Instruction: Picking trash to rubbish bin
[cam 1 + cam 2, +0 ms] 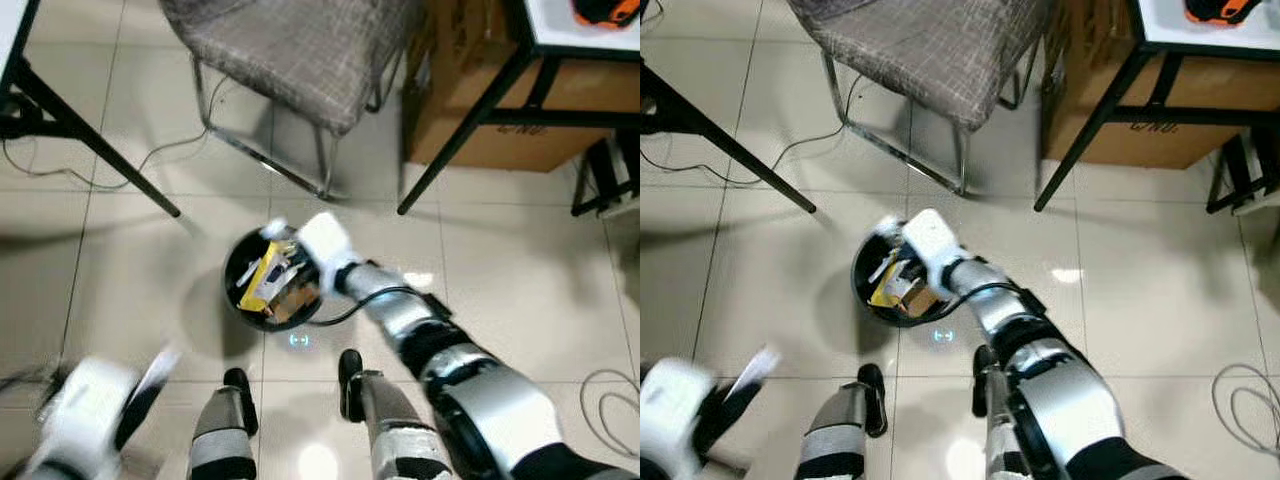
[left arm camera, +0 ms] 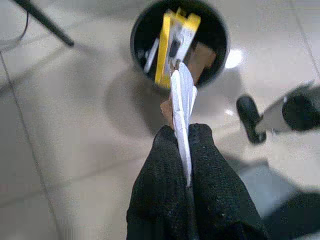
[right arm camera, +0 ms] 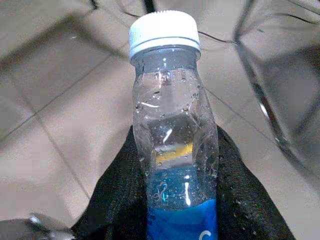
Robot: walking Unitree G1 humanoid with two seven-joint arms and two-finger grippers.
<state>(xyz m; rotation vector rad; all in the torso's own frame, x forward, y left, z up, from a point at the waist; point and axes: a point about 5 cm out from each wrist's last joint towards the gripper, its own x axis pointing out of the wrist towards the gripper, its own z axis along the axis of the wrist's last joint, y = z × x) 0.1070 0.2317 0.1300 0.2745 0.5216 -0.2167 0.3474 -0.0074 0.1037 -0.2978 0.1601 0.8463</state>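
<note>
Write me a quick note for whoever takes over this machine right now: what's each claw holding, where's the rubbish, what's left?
Right gripper: shut on a clear plastic bottle with white cap and blue label, held over the round black rubbish bin.
Left gripper: shut on a flat white paper scrap, low at the robot's left, short of the bin.
Done: yellow packaging and other trash already in the bin.
Left: drop the bottle, then the paper.

The floor (image 1: pixel 520 290) was pale glossy tile, catching glare from overhead light. A grey fabric chair (image 1: pixel 300 50) on chrome legs stood beside a cardboard box (image 1: pixel 480 90) (tucked under a black-legged table (image 1: pixel 560 40)), with cables (image 1: pixel 610 400) trailing nearby.
</note>
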